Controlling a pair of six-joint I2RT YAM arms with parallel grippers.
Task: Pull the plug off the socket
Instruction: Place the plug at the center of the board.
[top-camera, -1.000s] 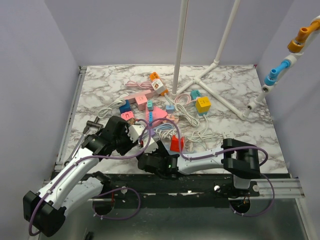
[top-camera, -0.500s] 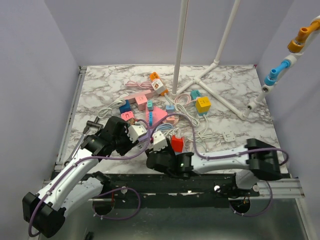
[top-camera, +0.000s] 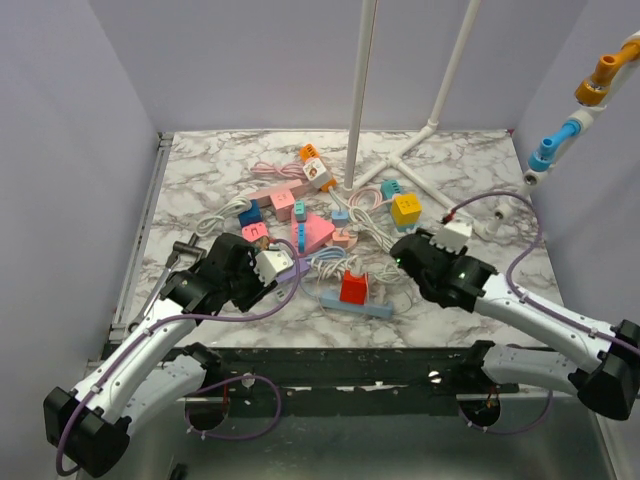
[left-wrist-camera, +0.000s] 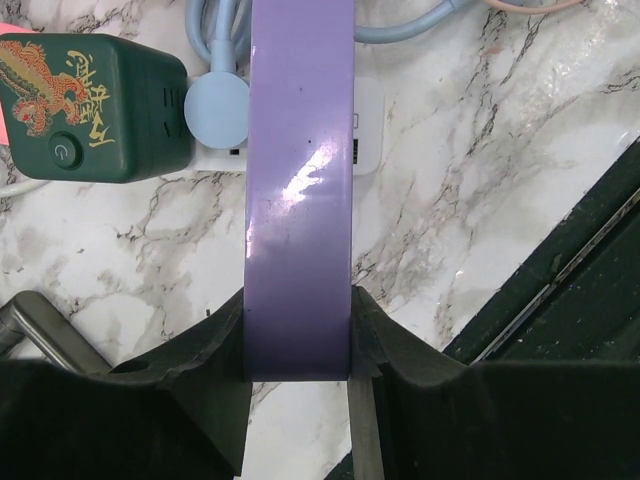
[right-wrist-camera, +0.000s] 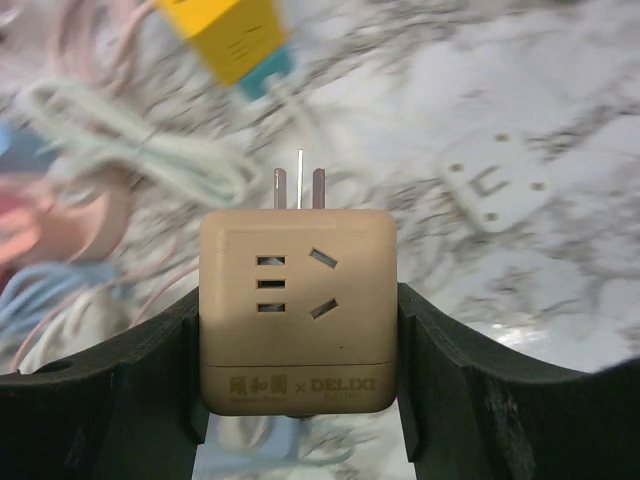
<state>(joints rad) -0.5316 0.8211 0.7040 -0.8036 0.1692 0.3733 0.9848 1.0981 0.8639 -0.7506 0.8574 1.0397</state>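
**While the right pincer (right-wrist-camera: 298, 340) gripped the plug (right-wrist-camera: 297, 300), the left pincer (left-wrist-camera: 298, 350) clamped a purple strip (left-wrist-camera: 300, 180)**

Where the right wrist camera looked straight down its own fingers (right-wrist-camera: 150, 370), the plug filled the gap between them. It was a tan cube held by its two side walls. Its near face carried one two-slot outlet, one three-slot outlet and a printed maker's name along the lower edge. Bare metal prongs (right-wrist-camera: 300, 185) stuck out of its far end and sat in nothing. Beyond it everything was blurred: a yellow cube (right-wrist-camera: 232, 35), a pale looped cable (right-wrist-camera: 140, 150), a flat white plate with holes (right-wrist-camera: 492, 180) and the marbled surface (right-wrist-camera: 560, 90).

From above, none of that detail showed. The plug was hidden from view at the tip of the right arm, over the right half of the surface and near the yellow cube. That view placed it well apart from the left pincer.

As the left wrist camera showed, the left pincer was closed on the purple strip, a flat glossy bar running straight away from the fingers. Its visible face was plain. Under its far end lay a white socket block (left-wrist-camera: 368, 120) with a pale blue round plug (left-wrist-camera: 215, 105) seated in it. A dark green cube (left-wrist-camera: 90, 105) bearing a dragon print sat just beside that.

Only the top view showed a red cube (top-camera: 353, 288) standing on a pale blue strip (top-camera: 375, 306) between the two arms.
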